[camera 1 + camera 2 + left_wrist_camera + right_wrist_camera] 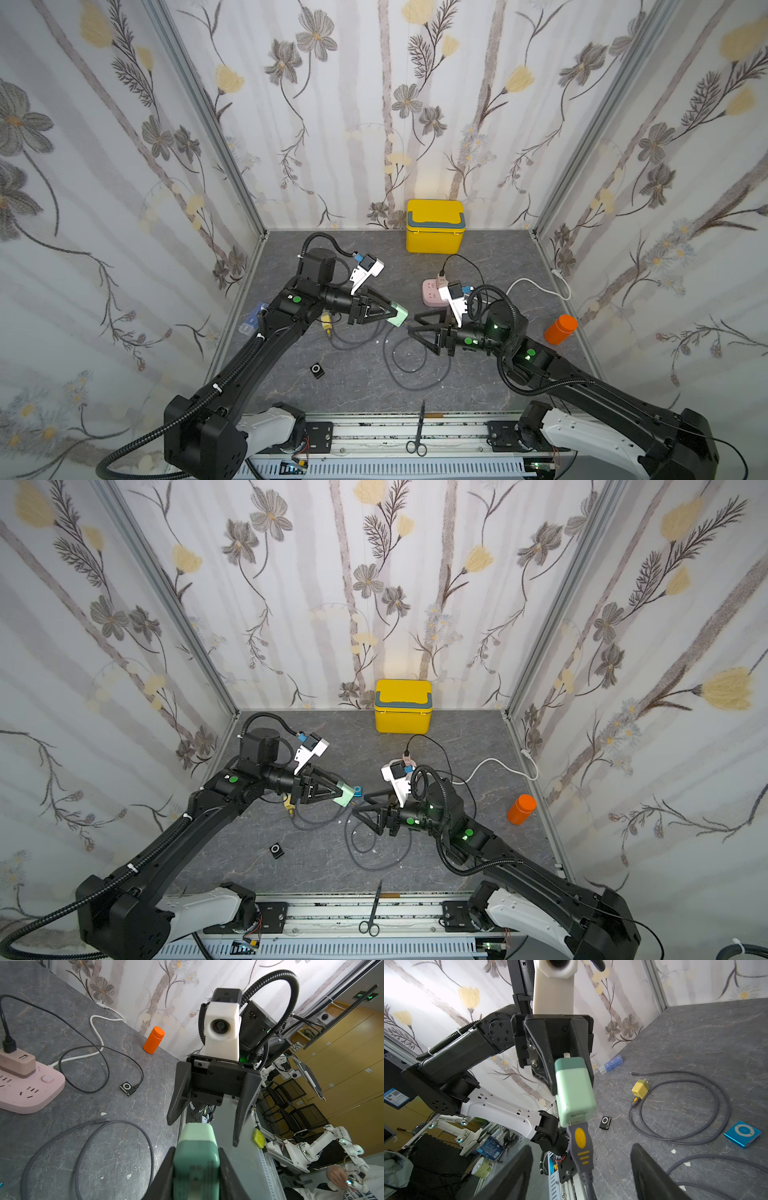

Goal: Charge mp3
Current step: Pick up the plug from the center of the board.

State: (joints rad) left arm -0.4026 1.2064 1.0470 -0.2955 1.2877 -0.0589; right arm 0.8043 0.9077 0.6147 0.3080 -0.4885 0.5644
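On the desk [357,395], front left, a black mp3 [317,370] lay by itself with nothing plugged in, well apart from both arms. A second black mp3 [128,1088] sat near the pink strip [31,1093] with a black cable [104,1068] in it. As far as I could follow, that cable ran back to the beige charger [17,1064] on the strip. There was also a blue mp3 [742,1134], just beside the grey loop coming off the yellow charger [640,1089].

My left gripper [388,313] was clenched on the green charger [574,1093] and had it up off the desk, roughly mid-desk. The grey plug [580,1142] with the yellow patch was seated in its port, and its grey cable [409,365] dropped into loose coils below.

The right gripper [413,325] faced it with jaws spread wide and gripping nothing. In its wrist view the plug sat between the fingers [648,1167] with clear space on both sides.

Other stuff I could see: yellow box [434,226] at the back wall, orange bottle [561,329] on the right, scissors [417,432] on the front rail.
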